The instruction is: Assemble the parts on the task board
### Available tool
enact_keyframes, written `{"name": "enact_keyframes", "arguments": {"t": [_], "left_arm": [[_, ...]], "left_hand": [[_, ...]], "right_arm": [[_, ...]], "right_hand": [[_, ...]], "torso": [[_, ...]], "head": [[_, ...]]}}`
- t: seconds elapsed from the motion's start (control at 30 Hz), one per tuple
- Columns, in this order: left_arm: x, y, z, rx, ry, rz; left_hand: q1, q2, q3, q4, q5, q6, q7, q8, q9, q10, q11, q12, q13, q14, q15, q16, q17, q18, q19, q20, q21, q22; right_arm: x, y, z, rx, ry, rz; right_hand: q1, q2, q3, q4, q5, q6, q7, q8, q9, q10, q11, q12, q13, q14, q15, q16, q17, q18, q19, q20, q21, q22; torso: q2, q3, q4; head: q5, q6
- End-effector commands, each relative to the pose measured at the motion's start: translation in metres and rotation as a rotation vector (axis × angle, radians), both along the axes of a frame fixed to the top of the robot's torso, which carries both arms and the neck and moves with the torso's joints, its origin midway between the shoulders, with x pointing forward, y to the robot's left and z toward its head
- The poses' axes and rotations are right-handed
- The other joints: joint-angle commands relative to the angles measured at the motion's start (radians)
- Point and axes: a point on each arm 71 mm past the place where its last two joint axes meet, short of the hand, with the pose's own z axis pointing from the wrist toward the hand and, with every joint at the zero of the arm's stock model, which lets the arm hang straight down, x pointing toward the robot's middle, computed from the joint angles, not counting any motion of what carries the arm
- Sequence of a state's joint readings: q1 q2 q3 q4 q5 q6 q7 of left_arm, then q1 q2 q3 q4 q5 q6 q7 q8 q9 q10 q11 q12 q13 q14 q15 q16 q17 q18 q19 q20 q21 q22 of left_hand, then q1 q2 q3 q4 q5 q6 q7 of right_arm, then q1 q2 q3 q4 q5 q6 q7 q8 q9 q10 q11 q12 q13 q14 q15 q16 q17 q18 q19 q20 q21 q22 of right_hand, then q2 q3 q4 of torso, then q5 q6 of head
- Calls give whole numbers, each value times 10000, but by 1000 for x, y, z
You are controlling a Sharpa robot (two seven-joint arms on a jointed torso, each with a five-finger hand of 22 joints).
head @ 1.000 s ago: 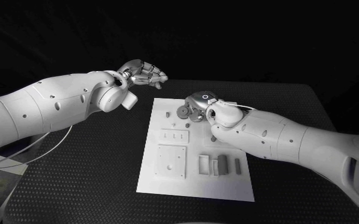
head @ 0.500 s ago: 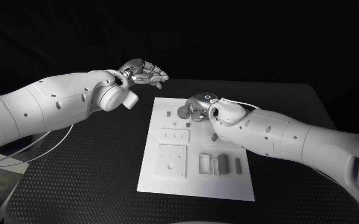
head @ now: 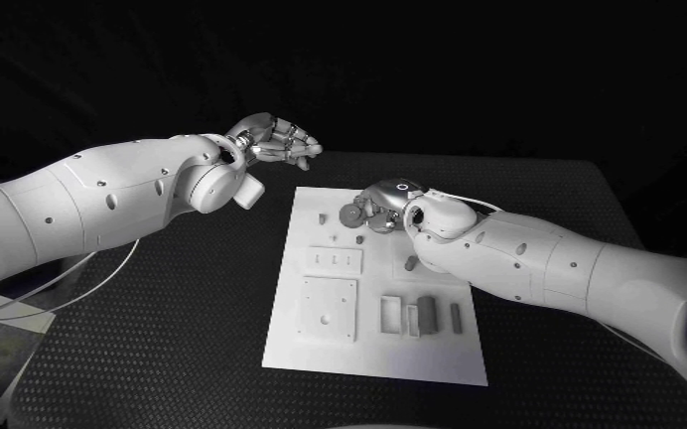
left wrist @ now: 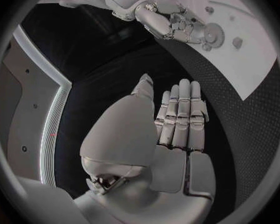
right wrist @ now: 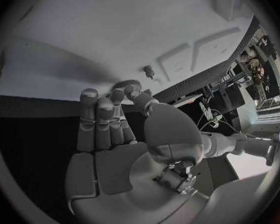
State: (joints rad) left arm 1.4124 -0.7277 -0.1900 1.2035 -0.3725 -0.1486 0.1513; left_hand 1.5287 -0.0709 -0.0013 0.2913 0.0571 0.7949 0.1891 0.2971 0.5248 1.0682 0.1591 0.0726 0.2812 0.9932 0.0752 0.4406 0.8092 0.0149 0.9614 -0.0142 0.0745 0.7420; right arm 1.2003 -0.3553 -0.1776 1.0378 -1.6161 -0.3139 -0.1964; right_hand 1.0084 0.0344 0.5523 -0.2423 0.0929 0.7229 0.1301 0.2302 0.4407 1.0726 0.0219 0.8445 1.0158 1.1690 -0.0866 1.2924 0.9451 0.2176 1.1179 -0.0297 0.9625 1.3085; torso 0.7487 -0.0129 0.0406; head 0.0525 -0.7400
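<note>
The board (head: pixel 323 280) lies flat in the middle of the tabletop (head: pixel 172 350), its long side running away from the robot.

The right robot hand (head: pixel 381 206) is down at the board's far end, fingers bent over a round toothed gear (head: pixel 349 214) that sits on the white surface there. In the right wrist view the fingertips (right wrist: pixel 118 95) reach the gear's (right wrist: pixel 124 84) rim and the thumb comes in beside it, but I cannot tell whether the gear is pinched or only touched. A small peg (right wrist: pixel 149 72) stands on the board just beyond the gear. In the left wrist view the same hand (left wrist: pixel 174 24) hangs over the board's (left wrist: pixel 252 59) edge with the gear (left wrist: pixel 212 33) at its fingertips and a small round part (left wrist: pixel 237 43) just beside it.

The left robot hand (head: pixel 276 142) is raised off the board's far left corner, well apart from it and over bare tabletop. It holds nothing; in its own wrist view the fingers (left wrist: pixel 180 114) lie straight and side by side, thumb alongside, released.

Toward the near end of the board are a square plate (head: pixel 327 310), a smaller rectangular plate (head: pixel 333 261) just beyond it, and to their right a row of upright blocks (head: pixel 420 314). A small dark part (head: pixel 411 263) lies on the board beside the right forearm.
</note>
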Motion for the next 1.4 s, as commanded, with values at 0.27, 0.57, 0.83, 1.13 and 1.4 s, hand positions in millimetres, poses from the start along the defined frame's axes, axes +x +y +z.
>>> {"name": "enact_keyframes", "arguments": {"t": [0.27, 0.57, 0.83, 1.13, 1.4], "left_arm": [[2, 13, 3, 79, -146, 387], [3, 13, 2, 76, -155, 368], [3, 16, 2, 93, -101, 348], [4, 16, 1, 209, -146, 193], [4, 15, 2, 215, -288, 41]], "left_hand": [[-31, -40, 2, 5, -67, -20, 76, -46, 21, -71, -6, -60, 20, -47, 23, -54, 16, -149, -16, -69, -46, -11], [-26, -48, 4, 6, -67, -16, 75, -45, 25, -69, -7, -56, 23, -50, 25, -59, 17, -149, -19, -67, -48, -12], [107, -35, 59, -3, -66, 46, 49, -21, 56, -3, -38, -20, 54, -35, 18, -65, 33, -147, -9, -74, -41, -11], [200, 46, 78, 3, -67, 283, -46, 66, 134, 466, -244, 172, 224, 67, -20, -53, 79, -148, 74, -107, -15, 5], [285, 183, 60, 3, -66, 764, -290, 250, 229, 471, -239, 97, 279, 21, 5, -118, 94, -149, 24, -84, -49, -8]], "right_arm": [[14, -30, 59, 2787, -1153, -929], [22, -80, 77, 3222, -602, -1270], [21, -126, 73, 3341, 389, -717], [19, -161, 67, 2780, 408, -490], [18, -168, 48, 2156, 501, -795]], "right_hand": [[186, -1000, 83, -404, 32, 318, 226, 172, 48, -157, 178, -176, -180, -121, 179, -234, -141, 442, -190, 43, -132, 103], [360, -1437, 154, -387, 23, 889, 345, 464, 176, -343, 297, -651, -691, -233, 304, -486, -294, 442, -316, 183, -333, 49], [378, -1615, 98, -404, 15, 732, 486, 372, 224, -605, 471, -2835, -3077, -520, 467, -912, -766, 442, -666, 440, -738, -42], [352, -1755, 36, -329, 21, 717, 547, 376, 255, -702, 542, -3081, -3524, -851, 537, -948, -867, 442, -886, 560, -893, -25], [460, -1784, 64, -353, 25, 699, 528, 374, 264, -706, 531, -3080, -3595, -883, 527, -905, -877, 442, -893, 575, -896, -4]], "torso": [[-48, 23, -87], [-144, 38, -239], [-212, 96, -349], [-211, 133, -384], [-210, 119, -368]], "head": [[-23, 140], [-5, 253], [12, 412], [-19, 381], [-239, 404]]}}
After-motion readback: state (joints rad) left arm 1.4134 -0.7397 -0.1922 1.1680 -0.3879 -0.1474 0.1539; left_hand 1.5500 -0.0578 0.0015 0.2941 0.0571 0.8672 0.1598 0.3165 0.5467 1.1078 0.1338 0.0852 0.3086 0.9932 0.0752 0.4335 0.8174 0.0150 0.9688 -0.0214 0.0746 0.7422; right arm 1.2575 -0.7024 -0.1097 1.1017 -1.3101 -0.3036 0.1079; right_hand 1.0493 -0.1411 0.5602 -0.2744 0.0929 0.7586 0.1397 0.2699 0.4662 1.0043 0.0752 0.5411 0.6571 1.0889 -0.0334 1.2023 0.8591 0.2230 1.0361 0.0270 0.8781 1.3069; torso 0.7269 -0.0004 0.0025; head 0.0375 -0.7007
